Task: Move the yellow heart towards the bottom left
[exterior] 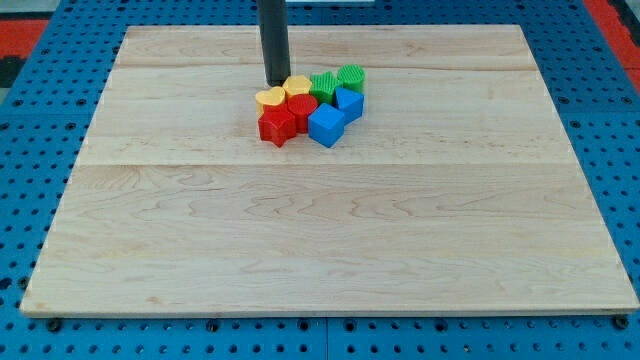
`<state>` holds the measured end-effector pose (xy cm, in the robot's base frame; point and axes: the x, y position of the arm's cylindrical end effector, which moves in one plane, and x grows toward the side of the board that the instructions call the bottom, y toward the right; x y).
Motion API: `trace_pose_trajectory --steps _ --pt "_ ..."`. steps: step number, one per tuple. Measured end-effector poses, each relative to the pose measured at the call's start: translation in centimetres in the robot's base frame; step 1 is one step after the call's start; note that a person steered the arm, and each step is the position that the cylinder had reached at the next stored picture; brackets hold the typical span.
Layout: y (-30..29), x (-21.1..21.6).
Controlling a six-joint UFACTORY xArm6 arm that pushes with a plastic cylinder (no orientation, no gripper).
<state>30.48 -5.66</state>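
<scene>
The yellow heart (270, 98) sits at the left of a tight cluster of blocks in the upper middle of the wooden board (330, 250). My tip (276, 82) is just above the heart, toward the view's top, close to or touching it and the yellow hexagon-like block (297, 86). Below the heart is a red star (277, 125). A red block (302, 108) lies to the star's right.
The cluster also holds a green star (323, 85), a green round block (351, 77), a blue cube (326, 125) and a blue block (349, 102). Blue pegboard (40, 150) surrounds the board.
</scene>
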Motion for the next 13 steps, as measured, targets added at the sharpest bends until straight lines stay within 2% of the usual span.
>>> trace_pose_trajectory --steps 3,7,8,9,10,11,12,13 --pt "0.1 0.8" --pt "-2.2 13.8" --pt "-3.2 13.7" --pt "-9.1 14.8" --pt "-12.1 15.2" --pt "-12.9 14.7" --pt "-13.6 11.8" --pt "-14.9 14.8"
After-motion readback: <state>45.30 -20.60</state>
